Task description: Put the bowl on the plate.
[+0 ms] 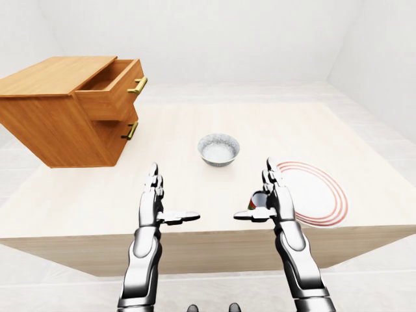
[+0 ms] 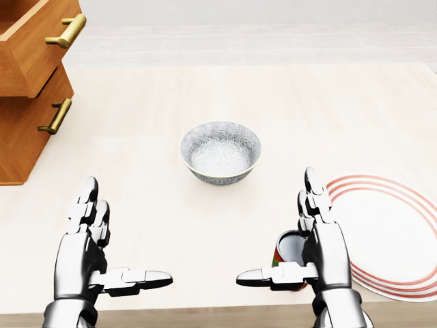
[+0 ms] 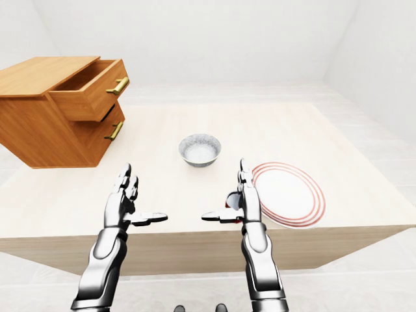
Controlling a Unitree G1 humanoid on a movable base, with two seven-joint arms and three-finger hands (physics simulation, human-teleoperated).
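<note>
Both hands [image 2: 109, 263] [image 2: 311, 253] open, palms inward, w/ bowl [image 2: 220, 152] untouched.

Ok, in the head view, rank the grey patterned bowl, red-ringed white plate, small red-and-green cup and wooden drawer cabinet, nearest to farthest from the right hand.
1. Small red-and-green cup, against the right hand, on its left side.
2. Red-ringed white plate, at its right.
3. Grey patterned bowl, up and left.
4. Wooden drawer cabinet, top left.

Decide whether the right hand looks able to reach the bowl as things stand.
Probably yes: the right hand is open, only bare table lies between it and the bowl, and the small cup by its palm is off that path.
</note>
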